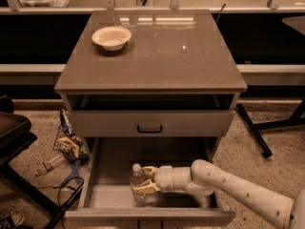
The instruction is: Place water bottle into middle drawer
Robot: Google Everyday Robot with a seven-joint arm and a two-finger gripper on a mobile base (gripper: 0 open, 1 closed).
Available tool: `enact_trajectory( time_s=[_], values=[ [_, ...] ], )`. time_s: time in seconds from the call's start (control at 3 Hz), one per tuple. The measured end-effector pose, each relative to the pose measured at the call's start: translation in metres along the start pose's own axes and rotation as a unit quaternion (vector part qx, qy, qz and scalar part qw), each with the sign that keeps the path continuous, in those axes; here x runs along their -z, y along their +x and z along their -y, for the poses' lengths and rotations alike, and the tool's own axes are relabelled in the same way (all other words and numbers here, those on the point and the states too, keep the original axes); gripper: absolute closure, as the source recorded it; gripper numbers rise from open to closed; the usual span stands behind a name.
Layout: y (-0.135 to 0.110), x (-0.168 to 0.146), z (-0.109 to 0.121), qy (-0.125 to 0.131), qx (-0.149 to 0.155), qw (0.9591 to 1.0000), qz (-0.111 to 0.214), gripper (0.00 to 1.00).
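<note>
The water bottle (137, 179), clear ribbed plastic with a white cap, stands upright inside the open middle drawer (108, 194), near its front and left of centre. My gripper (143, 180) reaches into the drawer from the right on a white arm. Its pale fingers (147, 187) lie on either side of the bottle's body, opening around it. The bottle's base is at or just above the drawer floor; I cannot tell which.
A cream bowl (111, 37) sits on the cabinet top at the back left. The top drawer front with a black handle (149, 128) overhangs the open drawer. Floor litter (69, 144) and a cable (66, 200) lie left of the cabinet. A black stand leg (253, 130) is at the right.
</note>
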State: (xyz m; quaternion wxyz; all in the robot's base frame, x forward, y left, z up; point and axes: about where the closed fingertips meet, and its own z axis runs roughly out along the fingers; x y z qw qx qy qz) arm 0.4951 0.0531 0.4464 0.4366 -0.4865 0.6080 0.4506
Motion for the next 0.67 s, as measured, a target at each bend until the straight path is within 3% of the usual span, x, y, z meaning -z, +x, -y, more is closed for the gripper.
enact_trajectory(
  time_s=[0.33,0.67],
  values=[
    [-0.0007,-0.0029,-0.0016,-0.003,0.000,1.0000,0.001,0.00],
    [-0.0007,-0.0030,-0.0017,-0.003,0.000,1.0000,0.001,0.00]
  ],
)
